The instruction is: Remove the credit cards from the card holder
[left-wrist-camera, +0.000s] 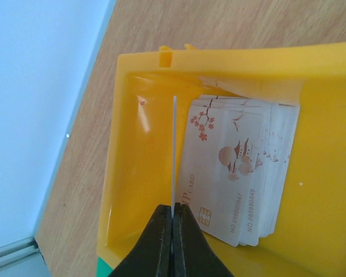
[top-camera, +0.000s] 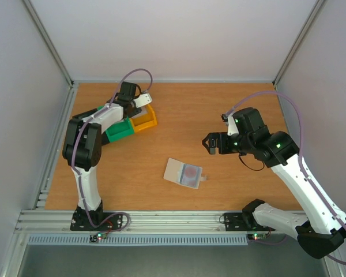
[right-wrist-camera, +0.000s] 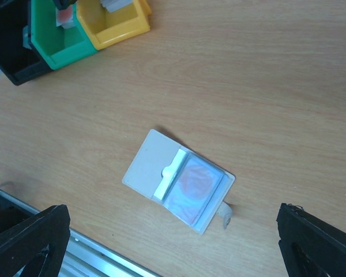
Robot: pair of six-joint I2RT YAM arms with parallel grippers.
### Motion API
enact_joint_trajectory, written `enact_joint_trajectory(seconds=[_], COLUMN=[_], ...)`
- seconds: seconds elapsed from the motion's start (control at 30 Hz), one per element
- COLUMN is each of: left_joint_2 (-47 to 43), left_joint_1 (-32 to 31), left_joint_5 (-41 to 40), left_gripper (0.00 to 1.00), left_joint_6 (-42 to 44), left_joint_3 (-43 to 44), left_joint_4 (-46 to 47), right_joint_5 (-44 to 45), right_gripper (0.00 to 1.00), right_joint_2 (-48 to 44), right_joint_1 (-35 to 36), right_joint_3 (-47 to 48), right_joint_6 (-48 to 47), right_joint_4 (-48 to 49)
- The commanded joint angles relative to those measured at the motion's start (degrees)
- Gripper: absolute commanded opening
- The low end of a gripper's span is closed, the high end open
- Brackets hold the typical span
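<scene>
Wood table (top-camera: 230, 104); black bin (right-wrist-camera: 11, 52), green bin (right-wrist-camera: 75, 45), yellow bin (left-wrist-camera: 328, 173) in a row far L. Card holder (top-camera: 183, 172) lies open mid-table, in plain view. R gripper (top-camera: 210, 144) hovers to its R, jaws wide apart, empty. L gripper (left-wrist-camera: 173, 210) over yellow bin, jaws clamped on thin card (left-wrist-camera: 174, 150) seen edge-on, beside card stack (left-wrist-camera: 230, 179). Reddish-pink card (right-wrist-camera: 195, 183) in holder pocket by the tab

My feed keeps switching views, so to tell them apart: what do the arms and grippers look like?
Both arms are alike: white links with black joints. The left arm and right arm each carry a looping lilac cable. The left gripper and right gripper have black fingers. Small green lights glow on the right arm.
</scene>
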Motion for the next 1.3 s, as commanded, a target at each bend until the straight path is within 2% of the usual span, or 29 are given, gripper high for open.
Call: enact_joint_trajectory(seconds=[0.0, 0.4, 0.6, 0.8, 0.97, 1.1, 1.2, 1.27], left_joint_2=[2.18, 5.12, 5.20, 2.37, -0.11, -0.56, -4.08, -7.59], left_joint_1=[0.23, 0.20, 0.24, 0.19, 0.42, 0.55, 0.76, 0.86], left_joint_5=[-0.65, 1.13, -0.38, 2.15, 7.54, 8.08, 14.46, 19.69], left_gripper=[0.00, 0.03, 0.37, 0.54, 0.74, 0.78, 0.78, 0.78], left_joint_6=[2.51, 2.62, 2.30, 1.23, -1.47, -2.45, -3.32, -4.28], left_joint_3=[-0.99, 2.67, 2.63, 1.30, 3.58, 4.45, 3.49, 4.17], left_joint_4=[3.88, -1.56, -1.87, -3.09, -8.96, -8.79, -9.17, -13.39], right_joint_5=[-1.06, -2.60, -3.31, -6.10, -6.99, -7.98, -7.74, -6.84], right_gripper=[0.99, 0.99, 0.98, 0.99, 0.99, 0.98, 0.99, 0.98], right_joint_2=[-1.06, -2.70, -2.11, -0.63, 0.41, 0.01, -0.62, -0.44], right_joint_1=[-0.26, -0.31, -0.33, -0.31, -0.27, -0.26, -0.27, -0.28], right_joint_3=[0.30, 0.44, 0.33, 0.25, 0.06, -0.10, -0.80, -2.15], right_joint_6=[0.73, 0.94, 0.89, 0.72, 0.79, 0.75, 1.26, 2.40], right_joint_4=[-0.02, -0.37, -1.01, -0.77, -1.09, -1.18, -1.31, -1.76])
